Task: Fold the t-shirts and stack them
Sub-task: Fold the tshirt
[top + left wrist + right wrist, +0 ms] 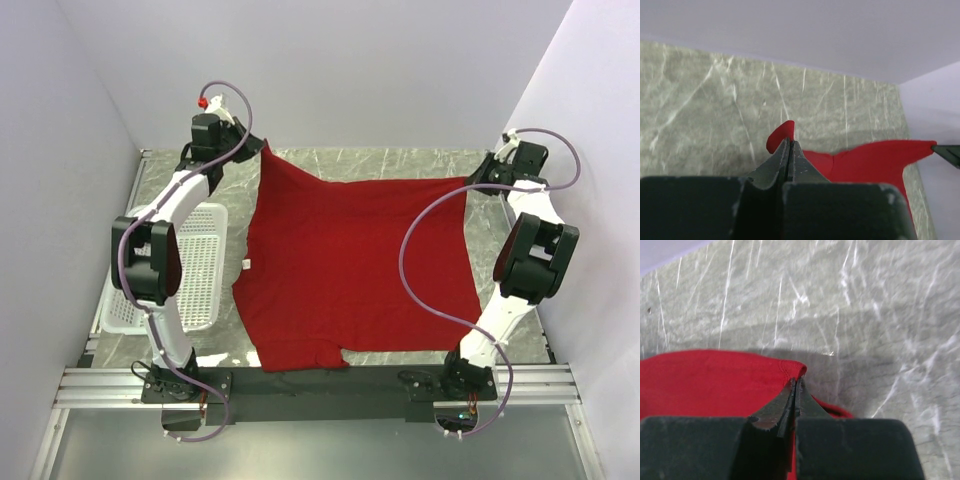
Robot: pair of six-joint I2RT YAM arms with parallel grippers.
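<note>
My left arm [160,250] stretches between twelve and one o'clock, my right arm [530,260] toward twelve o'clock. My left gripper [790,144] and right gripper [797,383] are each clamped tight on an edge of the t-shirt [350,270].

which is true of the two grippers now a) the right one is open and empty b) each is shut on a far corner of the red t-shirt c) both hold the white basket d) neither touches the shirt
B: the wrist views show the left gripper and the right gripper each shut on a corner of the red t-shirt.
</note>
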